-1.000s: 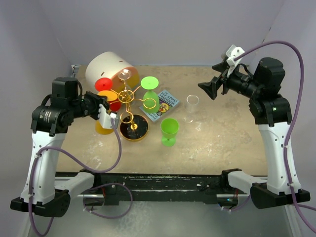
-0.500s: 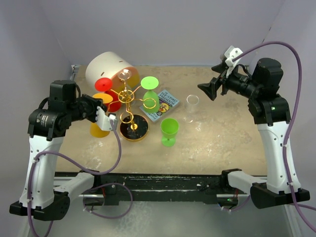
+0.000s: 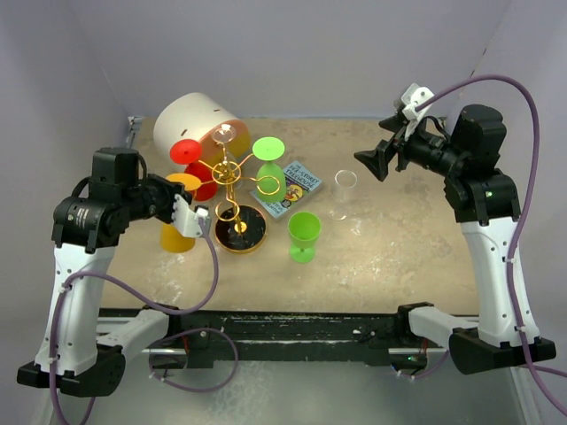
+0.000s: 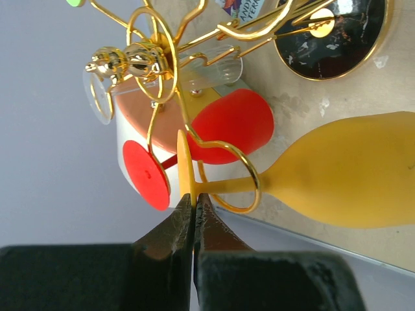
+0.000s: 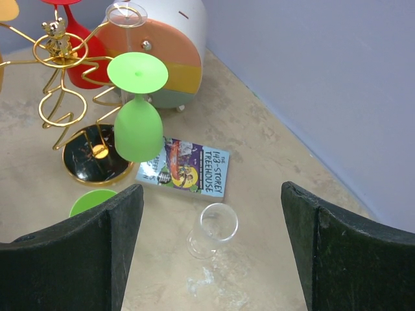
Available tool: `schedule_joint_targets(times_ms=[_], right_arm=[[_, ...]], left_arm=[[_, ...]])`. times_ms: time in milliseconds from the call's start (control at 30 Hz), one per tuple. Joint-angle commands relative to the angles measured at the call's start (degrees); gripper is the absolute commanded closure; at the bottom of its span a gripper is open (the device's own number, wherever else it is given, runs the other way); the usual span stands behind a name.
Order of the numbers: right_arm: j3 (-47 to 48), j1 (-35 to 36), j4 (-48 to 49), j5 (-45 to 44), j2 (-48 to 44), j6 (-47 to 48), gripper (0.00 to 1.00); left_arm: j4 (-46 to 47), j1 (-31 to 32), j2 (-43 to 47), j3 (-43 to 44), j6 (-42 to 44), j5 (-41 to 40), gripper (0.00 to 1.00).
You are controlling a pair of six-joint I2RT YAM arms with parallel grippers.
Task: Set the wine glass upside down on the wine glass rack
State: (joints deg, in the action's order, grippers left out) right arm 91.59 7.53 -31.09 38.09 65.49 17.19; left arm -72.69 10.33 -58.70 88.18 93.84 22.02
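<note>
My left gripper [image 3: 190, 202] [image 4: 194, 198] is shut on the edge of the yellow wine glass's foot [image 4: 185, 165]. The yellow wine glass [image 3: 177, 235] [image 4: 350, 172] is upside down, and its stem runs through a ring-ended arm [image 4: 249, 188] of the gold wine glass rack [image 3: 229, 173]. The rack's black round base [image 4: 331, 39] [image 5: 97, 153] stands on the table. My right gripper [image 3: 376, 159] [image 5: 211, 189] is open, high above a clear glass [image 3: 345, 189] [image 5: 214, 230] that stands upright on the table.
A red glass [image 3: 197, 168], a green glass [image 3: 269, 164] [image 5: 137, 129] and a clear glass [image 3: 224, 135] hang upside down on the rack. Another green glass [image 3: 303, 235] stands upright. A book [image 3: 291, 188] lies flat, and a big white cylinder [image 3: 190, 124] sits behind the rack.
My left arm has shifted a little toward the near edge, and the yellow glass has come lower along the rack arm. The right arm has barely moved.
</note>
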Motion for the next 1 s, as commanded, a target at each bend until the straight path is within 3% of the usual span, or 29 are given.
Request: schedule_joint_targets(times_ms=[0, 967], right_arm=[[-0.09, -0.15, 0.77, 0.24, -1.00, 0.66, 0.11], [-1.75, -0.15, 0.56, -0.18, -0.41, 1.56, 0.10]], left_arm=[[-1.30, 0.40, 0.94, -1.30, 0.09, 0.05, 0.98], [-3.43, 0.40, 2.72, -3.60, -0.33, -3.92, 0.72]])
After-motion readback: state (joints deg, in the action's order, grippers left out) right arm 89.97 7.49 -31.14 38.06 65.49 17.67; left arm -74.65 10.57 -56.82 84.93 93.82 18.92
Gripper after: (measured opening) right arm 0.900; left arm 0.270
